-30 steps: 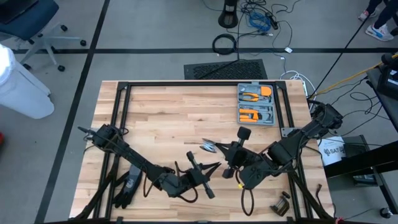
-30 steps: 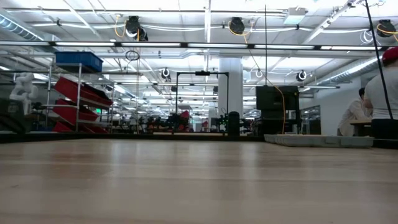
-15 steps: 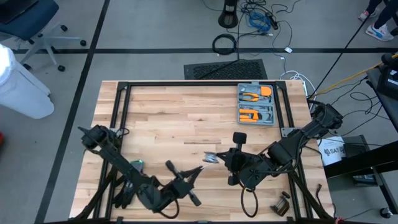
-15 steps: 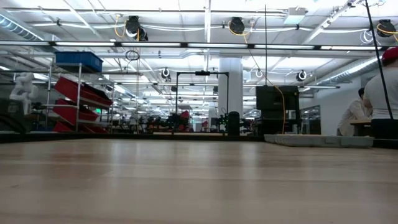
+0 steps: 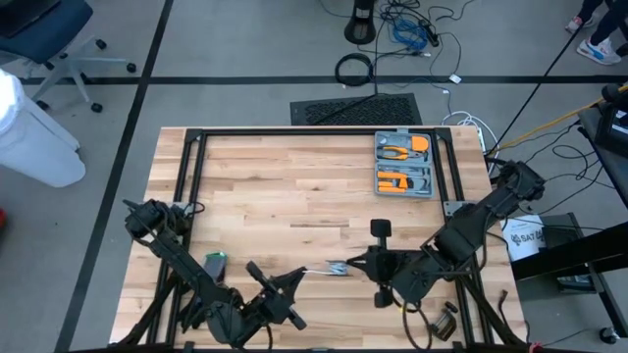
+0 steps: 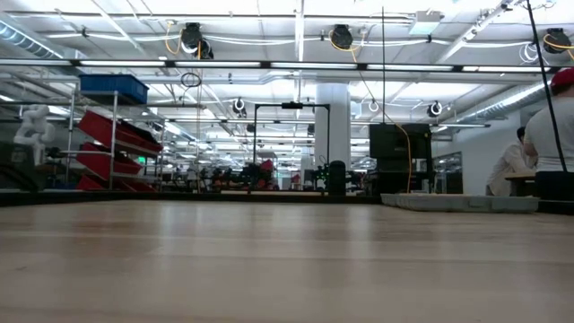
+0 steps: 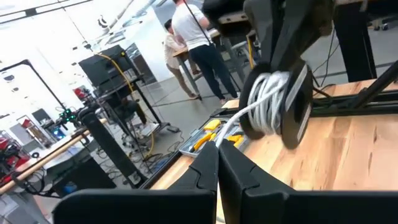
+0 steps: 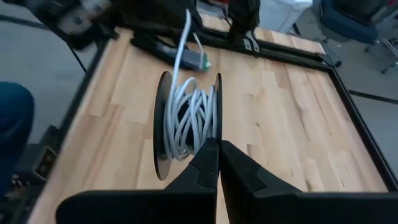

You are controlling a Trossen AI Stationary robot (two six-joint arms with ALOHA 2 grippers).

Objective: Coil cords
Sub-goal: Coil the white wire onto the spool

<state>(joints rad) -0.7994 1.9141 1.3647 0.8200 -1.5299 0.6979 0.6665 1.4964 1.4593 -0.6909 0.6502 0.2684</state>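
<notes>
The cord (image 8: 185,121) is white, most of it wound in loops on a small dark spool (image 8: 163,127) with two thin round flanges; we see the bundle side-on in the left wrist view and edge-on in the right wrist view. In the high view the spool sits above the near middle of the table (image 5: 285,196), at the tip of the right gripper (image 5: 345,267), and a free length of cord runs from it straight across to the left gripper (image 5: 296,276). The right gripper has its fingers (image 8: 205,163) pressed together, their tips at the spool's flange; we take it to be carrying the spool, though the exact contact is hidden by the fingers. The left gripper's fingers (image 7: 214,165) are also closed, pinching the free end of the cord, which rises from between the tips toward the wound bundle. The right arm reaches in from the table's right edge, the left arm lies low along the near-left corner. In the right wrist view a dark green-tipped object (image 8: 203,63) shows beyond the spool, near a black frame rail (image 5: 192,162). Farther off, a grey tray (image 5: 404,165) with orange-handled tools rests at the far right of the table. In the low view we see only bare tabletop, the grey tray at its far edge and the room behind it. People (image 7: 193,37) stand at a bench beyond the table.
</notes>
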